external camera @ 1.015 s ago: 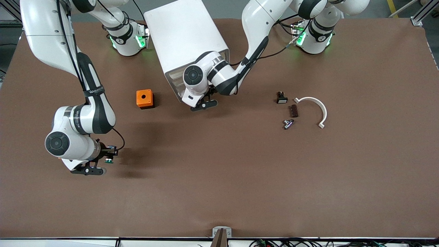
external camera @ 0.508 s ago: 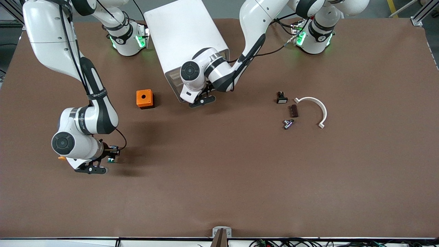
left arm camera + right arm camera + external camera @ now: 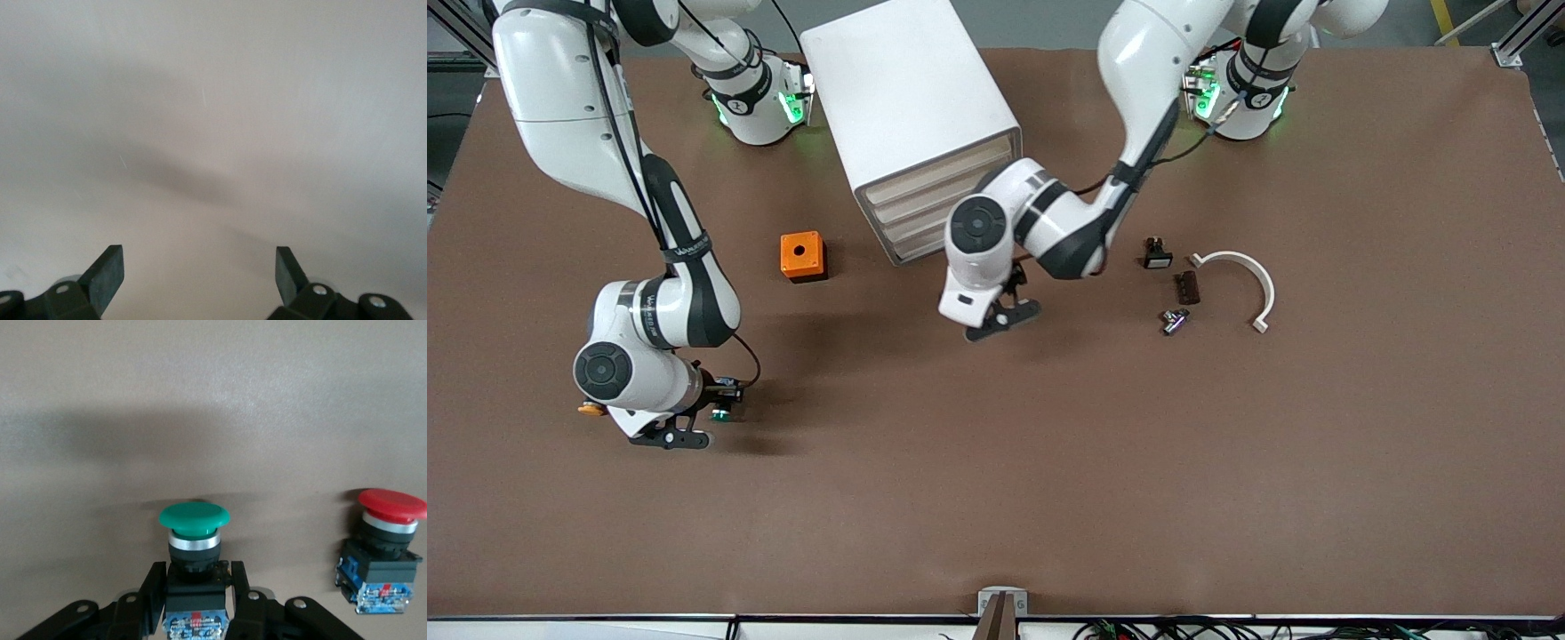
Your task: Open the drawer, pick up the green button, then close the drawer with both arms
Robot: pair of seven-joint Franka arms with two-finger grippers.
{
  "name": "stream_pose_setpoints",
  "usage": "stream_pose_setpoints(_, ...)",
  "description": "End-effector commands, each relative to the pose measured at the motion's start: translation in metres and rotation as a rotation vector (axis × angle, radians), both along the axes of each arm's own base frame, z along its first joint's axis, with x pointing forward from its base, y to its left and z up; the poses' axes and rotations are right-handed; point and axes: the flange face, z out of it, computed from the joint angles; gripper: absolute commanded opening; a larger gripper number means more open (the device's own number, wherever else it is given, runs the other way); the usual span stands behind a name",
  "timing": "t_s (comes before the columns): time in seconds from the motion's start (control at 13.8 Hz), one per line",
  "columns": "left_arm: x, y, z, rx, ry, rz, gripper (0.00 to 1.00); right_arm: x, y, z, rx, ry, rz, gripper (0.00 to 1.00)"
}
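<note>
The button (image 3: 194, 520) sits in the right tool (image 3: 199, 580), whose two fingers are clamped on the black body just below the silver collar. The green cap pokes out past the fingertips. In the front view this pair shows in the lower part of the frame at the right arm's end of the surface (image 3: 1049, 489), low over it, and I cannot tell whether the cap touches. It looks like a small, light, rigid plastic part. Its weight should be no trouble, but the domed cap is smooth and probably sprung, so squeezing there would likely slip or press it in. The squarer black-and-blue body gives flat faces, and that is the sound place to hold, as now. A red-capped button (image 3: 390, 520) stands just beside it, so a careless swing could knock that one over. The left tool (image 3: 200, 263) hangs with its fingers spread wide and empty over bare surface in the middle of the frame. In the upper middle, the cabinet (image 3: 911, 107) shows every drawer (image 3: 938, 191) front flush.
</note>
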Motion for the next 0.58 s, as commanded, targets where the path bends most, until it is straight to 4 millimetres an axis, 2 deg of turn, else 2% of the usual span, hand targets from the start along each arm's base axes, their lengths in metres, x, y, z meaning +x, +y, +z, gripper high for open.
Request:
stream_pose_setpoints(0.0,0.016,0.033,0.082,-0.005,-0.069,0.026,1.0,0.001,-0.005,-0.003,-0.006,-0.009,0.002,0.24)
stream_pose_setpoints(0.15,0.051,0.082,0.125,-0.012,-0.124,0.075,1.0,0.0,-0.005,-0.003,-0.006,-0.006,0.001,0.27)
stream_pose_setpoints(0.29,0.068,0.129,0.178,0.022,-0.186,0.042,1.0,0.0,-0.005,-0.003,-0.006,-0.006,0.001,0.41)
stream_pose_setpoints(0.36,0.077,0.155,0.205,0.019,-0.219,0.033,1.0,0.0,-0.005,-0.003,-0.006,-0.005,0.001,0.76)
stream_pose_setpoints(0.44,0.083,0.18,0.22,0.025,-0.222,0.024,1.0,0.0,-0.005,-0.003,-0.005,-0.003,0.0,1.0)
stream_pose_setpoints(0.51,0.086,0.199,0.228,0.039,-0.205,-0.004,1.0,0.0,-0.004,0.0,-0.005,-0.004,0.0,1.0)
